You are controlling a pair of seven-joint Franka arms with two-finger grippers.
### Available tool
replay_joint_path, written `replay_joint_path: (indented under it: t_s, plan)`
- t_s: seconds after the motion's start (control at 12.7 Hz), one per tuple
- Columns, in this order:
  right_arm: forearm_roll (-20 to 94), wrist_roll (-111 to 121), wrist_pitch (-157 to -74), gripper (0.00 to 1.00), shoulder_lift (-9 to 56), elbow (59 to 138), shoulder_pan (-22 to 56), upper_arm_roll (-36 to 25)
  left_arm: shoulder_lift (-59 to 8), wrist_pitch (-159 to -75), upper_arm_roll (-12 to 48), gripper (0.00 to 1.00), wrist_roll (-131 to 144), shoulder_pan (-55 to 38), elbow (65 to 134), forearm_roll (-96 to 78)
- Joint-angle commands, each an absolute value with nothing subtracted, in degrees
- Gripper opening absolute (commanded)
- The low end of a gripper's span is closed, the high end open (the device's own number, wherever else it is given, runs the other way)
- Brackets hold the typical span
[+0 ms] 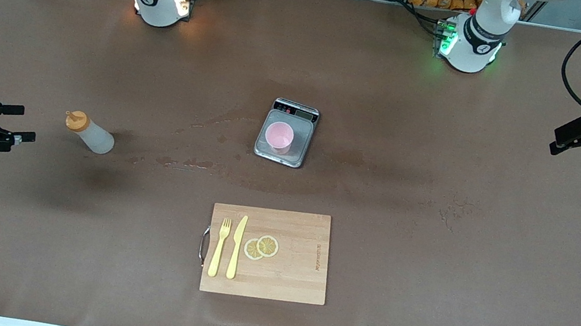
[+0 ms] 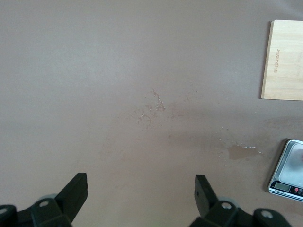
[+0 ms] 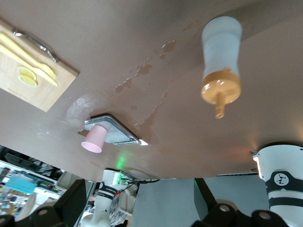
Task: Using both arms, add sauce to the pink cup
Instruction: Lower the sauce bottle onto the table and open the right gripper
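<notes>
Sauce bottle (image 1: 89,133): stands upright on the table toward the right arm's end, orange cap and nozzle on top, whitish body. Nothing touches it.
Pink cup (image 1: 279,137): upright on a small kitchen scale (image 1: 285,139) mid-table, mouth up. Can't tell from here if any sauce is in it.
Right gripper (image 1: 11,122): hangs at the right arm's edge of the table, fingers spread apart, holding nothing, its opening facing the bottle.
Left gripper (image 1: 562,142): up at the left arm's end, well apart from everything; in the left wrist view its fingers (image 2: 75,191) are wide apart with only bare table between them. This arm waits.
Key relation: bottle sits just beside the right gripper, between it and the cup. Its long axis is vertical, so a sideways grip round the body would fit. Right arm is clearly the nearer one to the bottle; the cup lies about midway between the two arms.
Stage: bottle standing alone and both grippers free fits either before the pour or after the bottle was put back; the scene doesn't settle it.
In the way: nothing between right gripper and bottle, nothing between bottle and cup apart from wet stains (image 1: 191,162) on the table.
Other things: wooden cutting board (image 1: 299,257) nearer the front camera than the scale, carrying a yellow fork (image 1: 219,247), a yellow knife (image 1: 237,246) and two lemon slices (image 1: 261,247). Off the bottle-to-cup line.
Risk: judged only, the cup is light and could tip or slide on the scale if bumped.
</notes>
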State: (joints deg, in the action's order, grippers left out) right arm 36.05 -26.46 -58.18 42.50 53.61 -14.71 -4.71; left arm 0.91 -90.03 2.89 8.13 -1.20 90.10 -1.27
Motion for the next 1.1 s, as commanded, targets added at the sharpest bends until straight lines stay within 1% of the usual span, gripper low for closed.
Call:
replay_joint_path:
  t_s: [0.0,0.16,0.24,0.47,0.63,0.87,0.95,1.03]
  plan:
    - [34.55,-26.72,-57.92,1.0,38.51,54.41,-11.35,-5.1,1.23,-90.62,3.16,1.0,7.65,-0.62,90.44,-1.93]
    - [32.71,-26.02,-59.49,1.0,36.4,54.4,-9.76,-5.1,1.32,-90.62,3.16,1.0,7.38,-0.53,90.53,-1.93]
    - [28.78,-22.71,-60.02,1.0,35.26,54.4,-8.36,-5.1,1.23,-90.62,3.16,1.0,7.38,-0.53,90.53,-1.93]
    - [9.9,-3.74,-63.01,1.0,31.48,54.49,-0.03,-4.84,0.88,-91.14,3.16,1.0,7.29,-0.88,90.53,-1.93]
    - [8.7,-2.81,-66.43,1.0,27.7,55.63,1.66,-4.83,0.79,-91.14,3.16,1.0,7.29,-0.88,90.61,-1.93]
    - [8.27,-2.11,-67.23,1.0,25.58,56.69,3.33,-4.83,0.88,-91.14,3.16,1.0,7.29,-0.79,90.88,-1.93]
    - [8.26,-2.11,-68.37,1.0,24.36,58.26,3.86,-4.83,0.97,-91.06,3.16,1.0,7.29,-0.79,90.88,-1.93]
    - [8.26,-1.85,-71.42,1.0,22.26,62.1,3.87,-4.83,1.05,-90.97,3.16,1.0,7.03,-0.62,90.88,-1.93]
